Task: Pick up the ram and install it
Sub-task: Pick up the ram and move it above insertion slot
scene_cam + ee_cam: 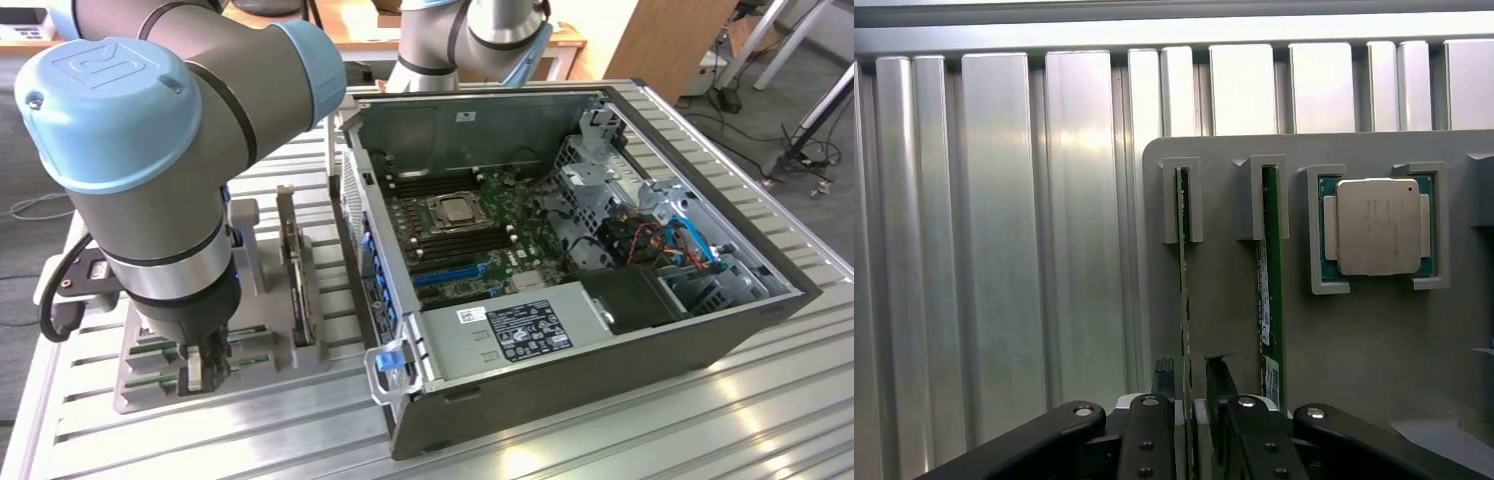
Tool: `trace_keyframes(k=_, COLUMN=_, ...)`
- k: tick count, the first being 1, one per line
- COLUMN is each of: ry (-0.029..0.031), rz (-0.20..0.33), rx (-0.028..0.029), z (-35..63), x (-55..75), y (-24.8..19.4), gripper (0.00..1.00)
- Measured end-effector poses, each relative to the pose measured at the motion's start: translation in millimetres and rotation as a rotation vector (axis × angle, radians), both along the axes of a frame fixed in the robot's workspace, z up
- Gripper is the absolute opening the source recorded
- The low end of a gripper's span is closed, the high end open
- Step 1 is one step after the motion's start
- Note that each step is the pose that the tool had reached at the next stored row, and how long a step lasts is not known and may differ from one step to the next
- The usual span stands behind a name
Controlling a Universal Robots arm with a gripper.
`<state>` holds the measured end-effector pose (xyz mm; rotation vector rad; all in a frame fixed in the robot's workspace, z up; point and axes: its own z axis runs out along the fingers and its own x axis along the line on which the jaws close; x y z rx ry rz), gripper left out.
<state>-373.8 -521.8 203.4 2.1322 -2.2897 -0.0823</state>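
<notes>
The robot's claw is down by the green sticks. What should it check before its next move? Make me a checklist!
1. Claw lined up on the memory stick: ok, the stick sits between its fingers.
2. Grip tight on the stick: not ok, a gap shows on one side.
3. Stick standing on edge in the gray holder: ok.
4. Second stick out of the claw's way: ok, it stands beside it, apart.
5. Computer case open: ok, the board inside shows.
6. Slots on the board free: ok.
</notes>
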Motion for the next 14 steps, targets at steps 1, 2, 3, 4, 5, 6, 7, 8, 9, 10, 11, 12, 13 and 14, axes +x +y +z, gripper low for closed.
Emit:
trace_keyframes(k=1, ry=0.0, rz=0.0, rx=-0.0001, z=0.0, x=0.0, y=0.0, gripper=0.27)
trace_keyframes(k=2, ry=0.0, rz=0.0, rx=0.0, z=0.0, x=0.0, y=0.0, gripper=0.27)
trace_keyframes(k=3, ry=0.0, rz=0.0, rx=-0.0001, z=0.0, x=0.0, y=0.0, gripper=0.27)
trace_keyframes(k=4, ry=0.0, rz=0.0, rx=-0.0001, z=0.0, x=0.0, y=0.0, gripper=0.27)
trace_keyframes(k=5, ry=0.0, rz=0.0, rx=-0.0001, z=-0.2, x=0.0, y=0.0, gripper=0.27)
trace_keyframes(k=6, ry=0.0001, rz=0.0, rx=-0.0002, z=-0.3, x=0.0, y=0.0, gripper=0.27)
trace_keyframes(k=7, ry=0.0001, rz=0.001, rx=-0.0001, z=-0.5, x=0.0, y=0.0, gripper=0.27)
trace_keyframes(k=8, ry=0.0001, rz=0.002, rx=-0.0001, z=-0.7, x=0.0, y=0.0, gripper=0.27)
trace_keyframes(k=9, ry=0.0, rz=0.002, rx=-0.0001, z=-0.9, x=0.0, y=0.0, gripper=0.27)
trace_keyframes(k=10, ry=0.0001, rz=0.002, rx=-0.0002, z=-0.9, x=0.0, y=0.0, gripper=0.27)
trace_keyframes(k=11, ry=0.0001, rz=0.002, rx=-0.0001, z=-1.2, x=0.0, y=0.0, gripper=0.27)
trace_keyframes(k=12, ry=-0.0001, rz=0.002, rx=0.0, z=-1.4, x=0.0, y=0.0, gripper=0.27)
trace_keyframes(k=13, ry=0.0, rz=0.002, rx=0.0, z=-1.4, x=0.0, y=0.0, gripper=0.27)
trace_keyframes(k=14, ry=0.0, rz=0.002, rx=-0.0001, z=-1.4, x=0.0, y=0.0, gripper=0.27)
